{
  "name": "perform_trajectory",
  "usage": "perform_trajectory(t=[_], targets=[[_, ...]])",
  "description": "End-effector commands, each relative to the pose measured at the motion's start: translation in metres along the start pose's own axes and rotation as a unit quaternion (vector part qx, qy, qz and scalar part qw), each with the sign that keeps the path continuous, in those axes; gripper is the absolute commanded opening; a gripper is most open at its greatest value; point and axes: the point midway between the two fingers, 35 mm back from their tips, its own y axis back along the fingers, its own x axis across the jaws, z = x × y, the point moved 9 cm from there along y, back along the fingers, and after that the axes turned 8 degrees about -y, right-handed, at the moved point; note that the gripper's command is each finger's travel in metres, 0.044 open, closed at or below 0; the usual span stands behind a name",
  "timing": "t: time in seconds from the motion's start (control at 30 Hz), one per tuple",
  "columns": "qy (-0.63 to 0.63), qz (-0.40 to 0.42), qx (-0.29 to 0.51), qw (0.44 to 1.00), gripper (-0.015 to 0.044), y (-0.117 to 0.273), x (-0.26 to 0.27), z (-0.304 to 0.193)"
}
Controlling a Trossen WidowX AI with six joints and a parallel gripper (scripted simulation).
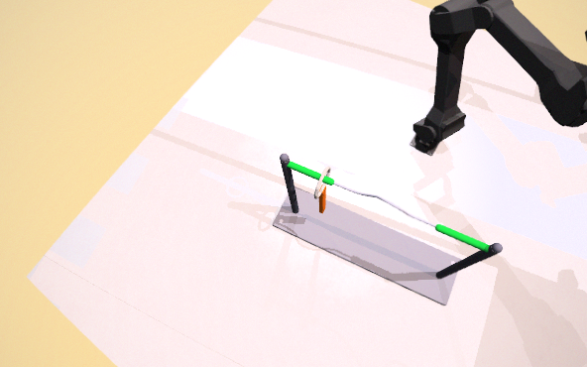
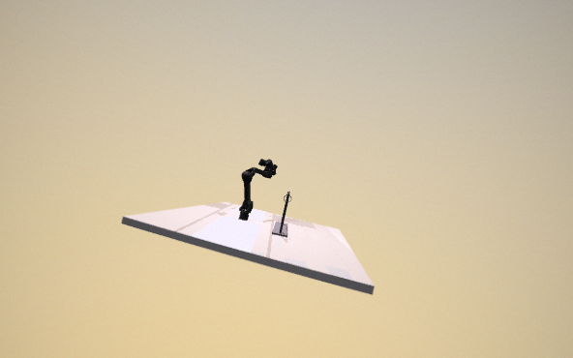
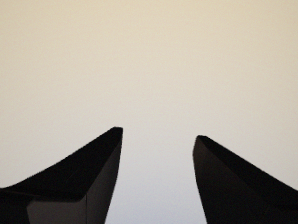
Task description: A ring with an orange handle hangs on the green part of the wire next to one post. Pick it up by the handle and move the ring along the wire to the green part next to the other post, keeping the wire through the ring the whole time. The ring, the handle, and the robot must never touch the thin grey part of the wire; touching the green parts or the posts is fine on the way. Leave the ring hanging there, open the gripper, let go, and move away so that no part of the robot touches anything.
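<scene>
The pale ring (image 1: 318, 188) hangs around the left green part (image 1: 303, 170) in the top view, near its inner end. Its orange handle (image 1: 322, 201) points down. The thin grey wire (image 1: 377, 196) runs from there to the right green part (image 1: 462, 237). The left post (image 1: 291, 190) and right post (image 1: 467, 263) stand at the ends. In the exterior view the stand shows nearly end-on. My gripper (image 3: 158, 140) is partly open, with nothing between its fingertips in the wrist view. It is well away from the ring and handle; its fingertips are not clear in the top and exterior views.
The grey base plate (image 1: 411, 254) carries both posts and lies on the pale table (image 1: 198, 278) (image 2: 310, 252). The black arm (image 1: 448, 74) (image 2: 247, 189) is raised on the robot side of the stand, apart from the wire. The wrist view shows only plain background beyond the fingers.
</scene>
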Motion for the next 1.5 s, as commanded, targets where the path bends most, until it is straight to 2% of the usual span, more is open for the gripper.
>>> perform_trajectory(t=[0.0, 0.33, 0.73, 1.1, 1.47], targets=[[-0.071, 0.072, 0.029, 0.994, 0.016, 0.026, 0.023, -0.008], [-0.225, 0.214, 0.153, 0.938, 0.016, 0.102, 0.057, -0.032], [-0.359, 0.299, 0.365, 0.805, 0.016, 0.208, 0.063, -0.055], [-0.414, 0.279, 0.576, 0.648, 0.016, 0.306, 0.033, -0.065], [-0.399, 0.165, 0.764, 0.48, 0.016, 0.393, -0.029, -0.06]])
